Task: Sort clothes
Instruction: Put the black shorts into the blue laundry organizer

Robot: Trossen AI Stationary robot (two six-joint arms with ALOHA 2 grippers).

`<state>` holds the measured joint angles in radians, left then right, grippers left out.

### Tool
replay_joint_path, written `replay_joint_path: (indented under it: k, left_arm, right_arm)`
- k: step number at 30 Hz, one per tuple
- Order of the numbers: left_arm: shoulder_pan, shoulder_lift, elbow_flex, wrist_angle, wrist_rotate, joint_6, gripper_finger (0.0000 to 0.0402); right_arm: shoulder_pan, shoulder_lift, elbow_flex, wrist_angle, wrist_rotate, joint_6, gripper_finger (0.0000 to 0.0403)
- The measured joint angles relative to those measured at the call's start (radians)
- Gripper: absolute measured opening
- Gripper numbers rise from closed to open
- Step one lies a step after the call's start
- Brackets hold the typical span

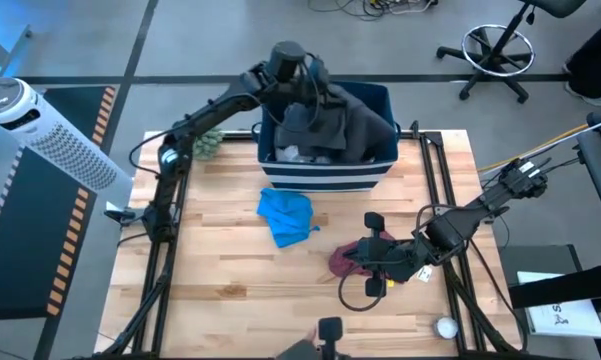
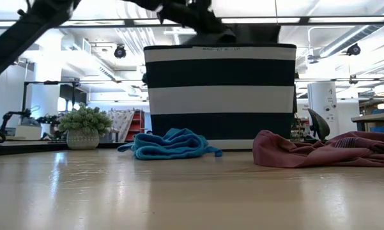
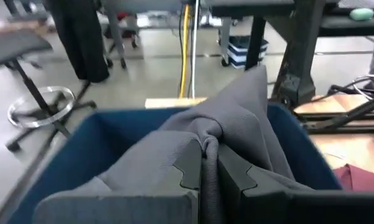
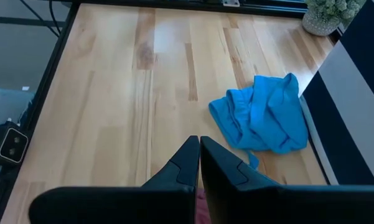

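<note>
A dark grey garment [image 1: 345, 125] fills the navy striped bin [image 1: 325, 178] at the table's far edge, and something white [image 1: 288, 153] lies in the bin beside it. My left gripper [image 3: 208, 163] is over the bin, shut on the grey garment. A turquoise-blue garment [image 1: 285, 215] lies crumpled on the table in front of the bin. A maroon garment [image 1: 345, 262] lies on the table to the right of it. My right gripper [image 4: 200, 149] is shut and empty, above the maroon garment's edge. My left gripper pinches a bunched fold of the dark grey garment [image 3: 210, 134] between its two fingers. The fingers come from the table's left side, slanting a little downward over the bin. The cloth spreads slack from the fold into the bin and rises in a peak [image 3: 256, 81] toward the bin's near right corner.
A green fuzzy plant in a pot [image 1: 208, 142] stands left of the bin. A small round white object [image 1: 445, 326] lies near the table's front right corner. Bare wood stretches across the near left of the table [image 4: 124, 93].
</note>
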<state>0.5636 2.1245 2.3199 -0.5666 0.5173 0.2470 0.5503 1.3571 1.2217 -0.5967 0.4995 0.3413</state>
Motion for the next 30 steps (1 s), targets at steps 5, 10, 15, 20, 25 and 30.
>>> replay_joint_path:
  k: [5,10,15,20,25,30]
  left_arm:
    - [0.000,0.058,-0.001,-0.040,-0.005,-0.018,0.0028]
    - [0.002,0.065,-0.002,-0.121,-0.049,-0.016,0.0077]
    - [0.002,0.033,-0.002,-0.220,-0.145,0.034,0.0137]
    - [0.002,-0.034,-0.002,-0.281,-0.217,0.059,0.0200]
    - [0.002,-0.109,-0.007,-0.347,-0.235,0.080,0.0242]
    - [0.001,-0.245,-0.119,-0.311,-0.236,0.084,0.0240]
  right_arm:
    - [0.000,0.000,0.000,0.000,-0.001,0.002,0.0000]
    - [0.001,0.000,0.000,-0.001,-0.001,0.009,0.0000]
    - [0.002,0.000,-0.001,-0.001,-0.002,0.008,0.0000]
    - [0.002,0.000,-0.001,0.000,-0.002,0.001,0.0000]
    - [-0.007,-0.006,-0.001,0.003,0.036,-0.020,0.0000]
    - [-0.056,-0.049,0.027,0.003,0.083,-0.081,0.0000]
